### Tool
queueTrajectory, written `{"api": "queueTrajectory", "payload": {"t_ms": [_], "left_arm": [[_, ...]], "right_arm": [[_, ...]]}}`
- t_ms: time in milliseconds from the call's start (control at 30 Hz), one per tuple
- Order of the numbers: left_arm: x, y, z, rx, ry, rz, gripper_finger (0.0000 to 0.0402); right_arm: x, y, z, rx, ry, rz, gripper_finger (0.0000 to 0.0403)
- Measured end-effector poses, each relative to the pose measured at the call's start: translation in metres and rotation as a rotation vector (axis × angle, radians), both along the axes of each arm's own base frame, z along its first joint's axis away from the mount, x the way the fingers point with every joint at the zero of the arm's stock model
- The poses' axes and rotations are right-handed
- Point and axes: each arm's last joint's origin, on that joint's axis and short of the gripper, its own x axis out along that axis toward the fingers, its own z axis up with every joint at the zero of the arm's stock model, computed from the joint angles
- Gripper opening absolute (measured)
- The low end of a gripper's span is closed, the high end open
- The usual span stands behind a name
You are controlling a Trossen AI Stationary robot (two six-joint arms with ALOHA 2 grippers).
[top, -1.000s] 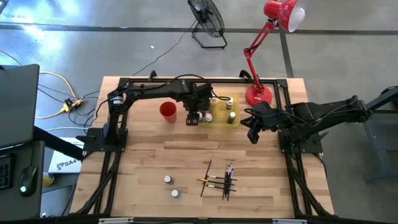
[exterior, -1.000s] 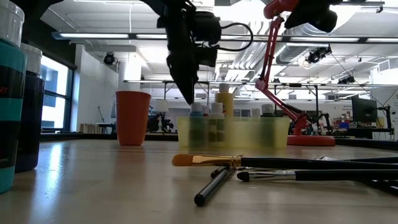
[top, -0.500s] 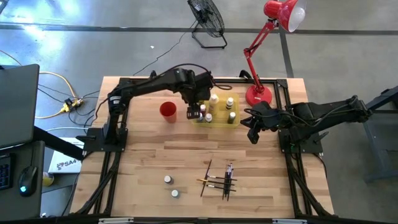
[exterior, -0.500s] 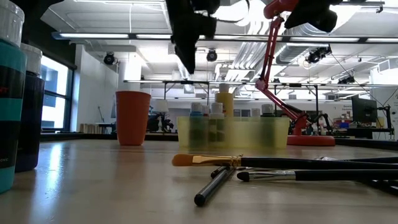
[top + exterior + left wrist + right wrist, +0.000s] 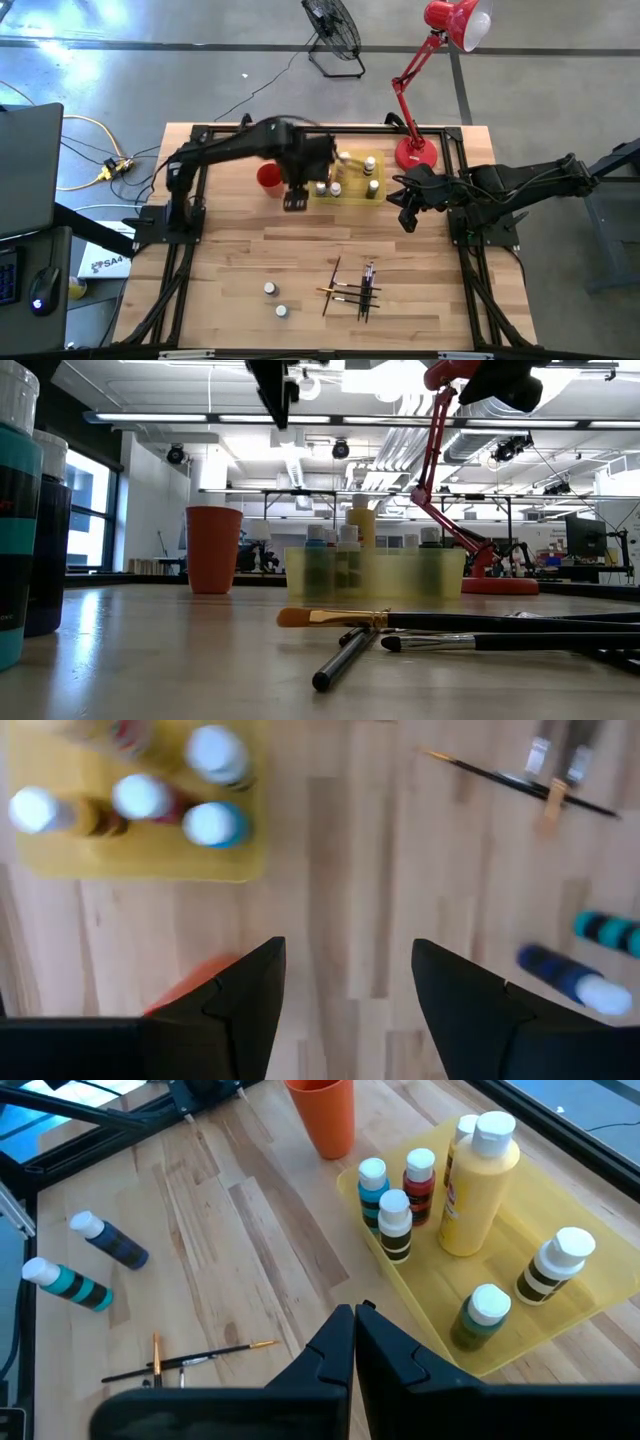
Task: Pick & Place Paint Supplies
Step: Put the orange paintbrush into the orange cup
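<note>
Hovering above the worktop (image 5: 230, 250) just in front of the yellow tray (image 5: 575, 1335) and beside the red cup (image 5: 268, 176), my left claw (image 5: 294, 201) stood with its fingers (image 5: 235, 1000) parted and nothing between them. My right claw (image 5: 406, 220) waited off the tray's right end, fingers pressed together, empty. Stock in the tray: one tall yellow bottle (image 5: 474, 1184) with a white cap; three small bottles (image 5: 394, 1226) clustered upright next to it, capped white, with blue, dark-banded and red bodies; two more small white-capped bottles (image 5: 548, 1267) standing apart toward the tray's other end, one banded dark and the other green. Stock loose on the worktop: two bottles (image 5: 275, 300) near the front edge, well apart from the tray, standing upright, one teal-and-dark striped, one dark blue. To their right lay several thin dark-handled paintbrushes (image 5: 352, 287), crossed over one another in a loose heap.
</note>
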Motion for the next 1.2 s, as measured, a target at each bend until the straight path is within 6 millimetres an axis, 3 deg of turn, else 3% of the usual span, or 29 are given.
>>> {"api": "queueTrajectory", "payload": {"t_ms": [133,467,667,900,1200], "left_arm": [[-0.011,-0.037,0.015,0.053,-0.038,-0.079,0.0214],[-0.069,-0.116,0.061,0.138,-0.216,-0.144,0.0214],[-0.085,-0.154,0.063,0.251,-0.271,-0.177,0.0214],[-0.091,-0.168,0.043,0.267,-0.228,-0.095,0.0213],[-0.154,-0.153,0.041,0.299,-0.358,0.139,0.0132]], "right_arm": [[0.000,0.000,0.000,-0.001,0.003,0.000,0.0005],[0.000,0.000,0.000,-0.002,0.006,-0.001,0.0005],[0.000,0.000,0.000,-0.003,0.006,-0.003,0.0005],[0.002,0.001,0.002,0.028,-0.029,0.015,0.0005],[0.006,0.005,0.005,0.128,-0.078,0.057,0.0005]]}}
